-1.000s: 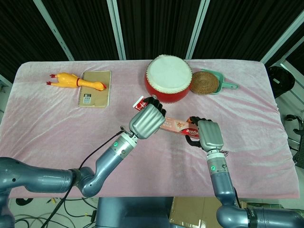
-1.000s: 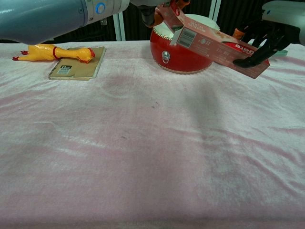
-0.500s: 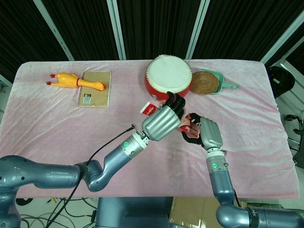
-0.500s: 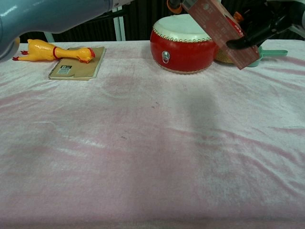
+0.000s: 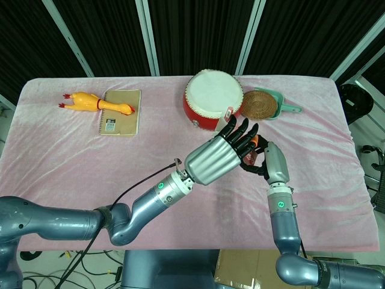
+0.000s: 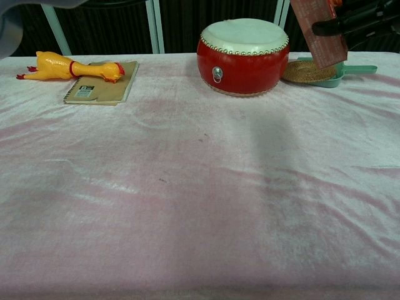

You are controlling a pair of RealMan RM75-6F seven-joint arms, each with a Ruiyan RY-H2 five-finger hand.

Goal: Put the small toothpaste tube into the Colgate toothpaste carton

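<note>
I see the Colgate carton (image 6: 320, 31) raised near-upright at upper right of the chest view, my right hand (image 5: 272, 164) gripping it, my left hand (image 5: 221, 153) spread-fingered over it holding nothing; small tube hidden, can't tell where.

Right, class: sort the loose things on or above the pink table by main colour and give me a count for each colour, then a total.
Red: 2, the drum and the toothpaste carton.
Yellow: 1, the rubber chicken.
Tan or brown: 2, the notebook and the woven mat.
Green: 1, the dustpan under the mat.
Total: 6.
</note>
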